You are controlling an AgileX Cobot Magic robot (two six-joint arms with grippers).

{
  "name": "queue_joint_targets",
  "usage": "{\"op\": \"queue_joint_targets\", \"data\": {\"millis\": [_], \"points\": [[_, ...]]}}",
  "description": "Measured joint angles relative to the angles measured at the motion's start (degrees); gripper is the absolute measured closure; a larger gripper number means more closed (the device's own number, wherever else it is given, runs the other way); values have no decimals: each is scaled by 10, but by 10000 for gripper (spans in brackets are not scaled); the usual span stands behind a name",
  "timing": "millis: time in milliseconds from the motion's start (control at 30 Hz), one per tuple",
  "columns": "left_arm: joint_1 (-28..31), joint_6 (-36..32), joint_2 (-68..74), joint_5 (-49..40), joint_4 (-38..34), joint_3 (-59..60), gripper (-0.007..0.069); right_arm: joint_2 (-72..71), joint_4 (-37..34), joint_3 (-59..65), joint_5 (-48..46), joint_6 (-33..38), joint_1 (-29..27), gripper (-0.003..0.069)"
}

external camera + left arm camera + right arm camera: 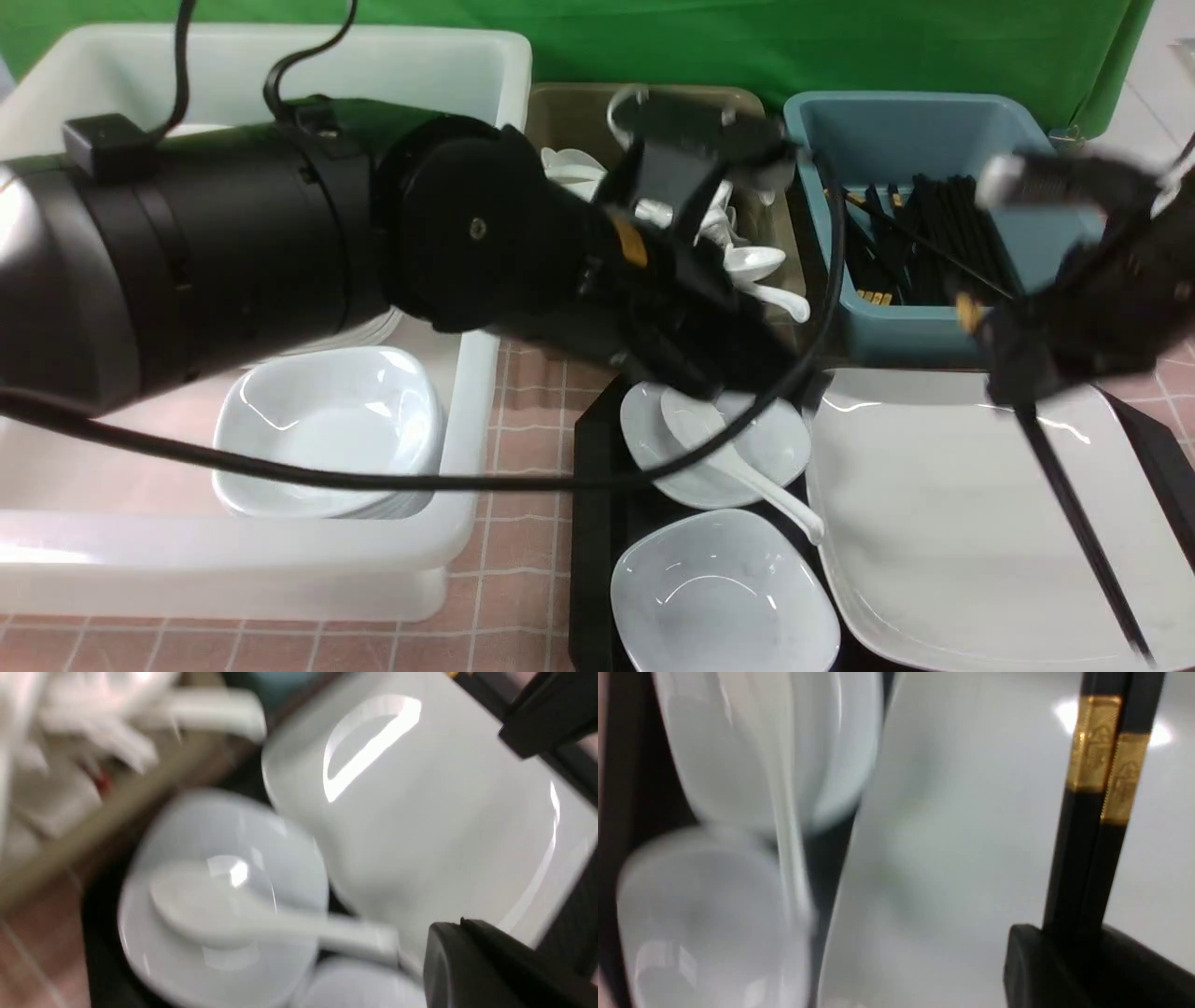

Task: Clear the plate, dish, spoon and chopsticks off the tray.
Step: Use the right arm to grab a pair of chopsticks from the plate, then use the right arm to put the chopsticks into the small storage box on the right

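Two grippers work over the tray (593,523) in the front view. The left gripper (695,378), jaws closed, hangs above the far dish (782,443) on the tray's far left. The spoon (738,467) lies in that dish, handle pointing near-right. The right gripper (1013,387) clamps the chopsticks (1074,504) at their thick end. They slant down toward the near right over the plate (934,523), which fills the tray's right half (tip contact cannot be told). A near dish (724,593) sits on the tray's near left. Beyond the tray stand an olive bin (579,117) with spoons and a blue bin (896,121) with chopsticks. A white bin (233,569) with dishes stands left.

Left wrist view (blurred): the spoon (224,914) rests in the far dish, its handle reaching toward the plate (444,826).

Right wrist view: the chopsticks (1087,858) are gripped side by side above the plate (971,858).
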State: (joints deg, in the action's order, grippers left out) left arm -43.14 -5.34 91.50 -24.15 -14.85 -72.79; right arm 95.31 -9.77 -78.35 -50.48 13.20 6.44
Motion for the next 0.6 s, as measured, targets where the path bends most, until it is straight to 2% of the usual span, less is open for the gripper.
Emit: {"op": "queue_joint_targets", "data": {"millis": [33, 67, 167, 267, 400, 600], "points": [[0, 0, 0, 59, 1, 0, 636, -2, -1, -18, 52, 1, -5, 487], [0, 0, 0, 76, 1, 0, 636, -2, -1, -26, 92, 2, -7, 487], [0, -3, 1, 206, 13, 0, 636, 18, -1, -60, 261, 2, -16, 487], [0, -4, 6, 273, 28, 0, 634, 53, -1, -87, 374, 2, -21, 487], [0, -5, 20, 279, 34, 0, 630, 125, -1, -130, 452, 2, -28, 487], [0, -5, 36, 215, 52, 0, 628, 222, -1, -183, 461, 2, -39, 487]]}}
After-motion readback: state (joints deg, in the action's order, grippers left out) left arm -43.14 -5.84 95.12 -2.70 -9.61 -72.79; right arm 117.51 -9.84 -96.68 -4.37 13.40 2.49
